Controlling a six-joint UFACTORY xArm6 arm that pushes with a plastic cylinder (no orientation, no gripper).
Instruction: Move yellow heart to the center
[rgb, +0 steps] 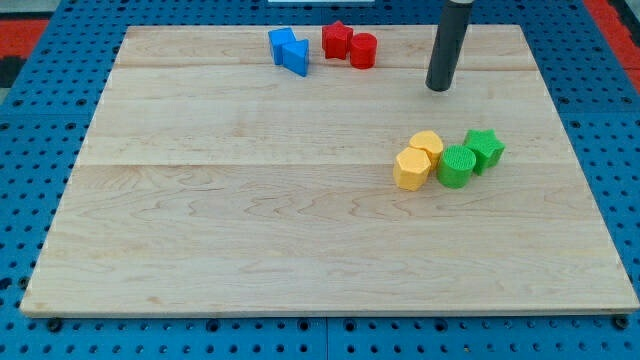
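Note:
Two yellow blocks sit right of the board's middle, touching each other. The upper one (427, 146) looks like the yellow heart. The lower one (411, 169) looks hexagonal. My tip (438, 88) is above them in the view, about a block's length from the heart and not touching it. A green round block (456, 166) touches the yellow pair on their right, and a green star (485, 149) sits right of that.
Near the view's top edge are two touching blue blocks (289, 49), a red star (338, 40) and a red cylinder (363, 50). The wooden board (250, 220) lies on a blue pegboard surface (20, 150).

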